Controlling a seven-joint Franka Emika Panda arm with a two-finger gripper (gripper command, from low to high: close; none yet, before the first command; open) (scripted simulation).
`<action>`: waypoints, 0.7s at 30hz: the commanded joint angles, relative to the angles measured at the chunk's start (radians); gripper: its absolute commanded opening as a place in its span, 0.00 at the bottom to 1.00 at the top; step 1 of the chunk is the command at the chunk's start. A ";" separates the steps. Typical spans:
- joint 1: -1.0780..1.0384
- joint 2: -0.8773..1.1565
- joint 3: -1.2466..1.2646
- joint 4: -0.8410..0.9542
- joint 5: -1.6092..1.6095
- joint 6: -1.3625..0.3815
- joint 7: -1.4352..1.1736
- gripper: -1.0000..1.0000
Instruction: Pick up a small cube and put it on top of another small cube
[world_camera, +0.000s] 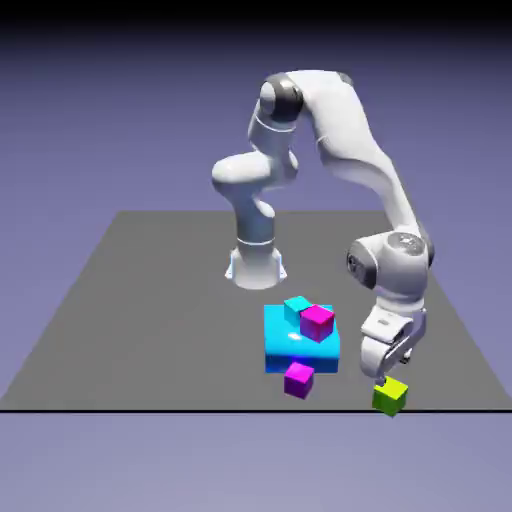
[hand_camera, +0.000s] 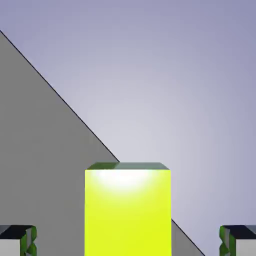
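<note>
- On the left of the exterior view we see only bare table (world_camera: 120, 300); nothing of the task lies there.
- Near the middle sits a large cyan block (world_camera: 290, 350), with a small cyan cube (world_camera: 296, 308) and a magenta cube (world_camera: 317, 321) on top of it, the two just beside each other.
- A second magenta cube (world_camera: 298, 380) rests on the table, touching or just off the block's near face; we cannot tell which.
- To the right, close to the table's near edge, stands the lime cube (world_camera: 390, 396), well apart from the block and on the table.
- The gripper (world_camera: 392, 372) hangs right over the lime cube. In the hand view the cube (hand_camera: 127, 212) fills only the middle of the space between the two fingertips (hand_camera: 17, 240), which stand wide apart with clear gaps on both sides, so nothing is clamped yet.
- We judge the task to be at its start: the approach is made and the fingers straddle the cube, but the closing, the lift, the carry leftward and the placing on another small cube are all left to do.
- No small cube sits on another small cube so far; we cannot say which one is meant as the base.
</note>
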 joint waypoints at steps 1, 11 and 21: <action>-0.003 0.036 0.005 0.011 0.004 0.026 -0.003 0.50; -0.083 -0.182 0.019 -0.115 -0.035 -0.066 0.079 0.00; -0.442 -0.467 0.146 -0.439 -0.127 -0.023 0.351 0.00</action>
